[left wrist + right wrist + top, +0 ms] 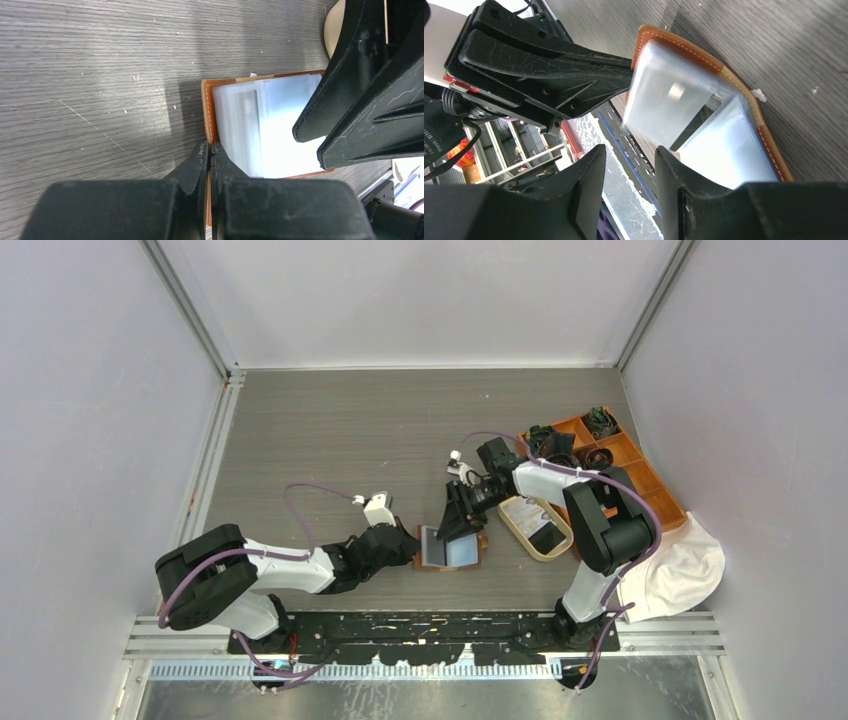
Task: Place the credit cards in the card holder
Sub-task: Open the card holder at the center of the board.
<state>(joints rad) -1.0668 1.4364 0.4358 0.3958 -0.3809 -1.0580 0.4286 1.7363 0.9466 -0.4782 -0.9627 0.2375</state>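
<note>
Card holder (445, 555) propped open.
Left gripper (209, 148) clamps its left edge; right gripper (629, 154) gapes empty. Hold your pinch firm.

The top camera sits high above and behind the two arm bases and looks steeply down. It is far enough back to take in the whole bench (330, 430), the surrounding walls and both arms. The left wrist camera rides just behind the left gripper (209, 150) and looks along its fingers, very close to the bench surface, facing the left edge of the open card holder (209, 107). The right wrist camera looks out past the right gripper (629, 155) from low and close, tilted, toward the same card holder from the opposite side. All three views share the card holder, and each wrist view also catches the other arm's gripper.
</note>
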